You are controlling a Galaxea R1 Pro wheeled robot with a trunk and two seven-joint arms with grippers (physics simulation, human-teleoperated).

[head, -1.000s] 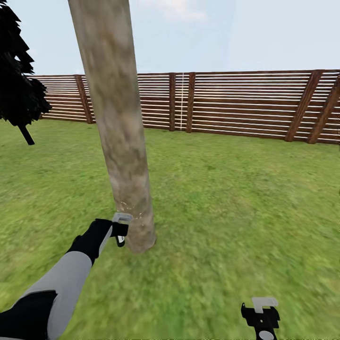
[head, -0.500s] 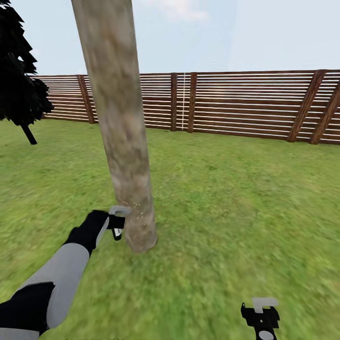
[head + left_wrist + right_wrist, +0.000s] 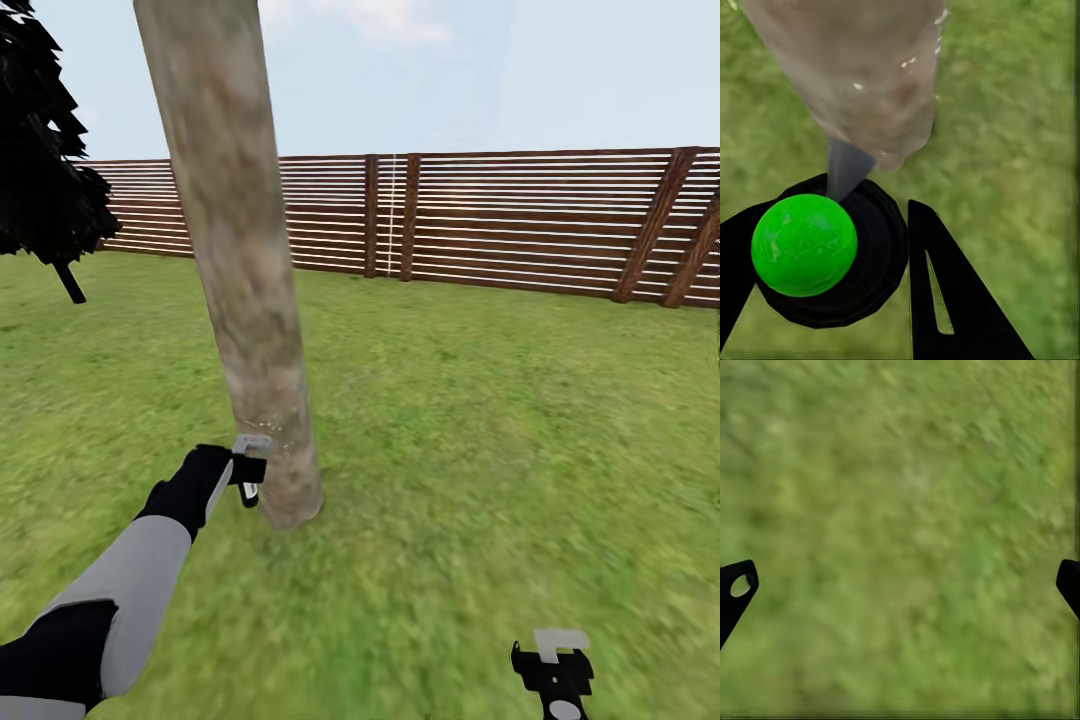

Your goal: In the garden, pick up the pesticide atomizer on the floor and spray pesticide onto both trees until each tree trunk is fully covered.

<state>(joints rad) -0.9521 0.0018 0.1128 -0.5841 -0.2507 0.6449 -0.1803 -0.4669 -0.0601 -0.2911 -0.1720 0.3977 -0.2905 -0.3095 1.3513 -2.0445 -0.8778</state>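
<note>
The tree trunk, pale grey-tan and mottled, rises from the lawn left of centre in the head view and leans slightly. Fine white specks dot its lower part. My left gripper hangs just left of the trunk's base, shut on the pesticide atomizer. In the left wrist view the atomizer is a bright green ball on a black round body between my left gripper's fingers. Its grey nozzle points at the trunk close ahead. My right gripper is low at the right, open over grass, its fingertips wide apart.
Green lawn spreads all around. A brown slat fence closes the far side. A dark conifer stands at the far left near the fence.
The head view has shifted a little. My left gripper with the atomizer has risen slightly beside the trunk's base. The right gripper has not moved.
</note>
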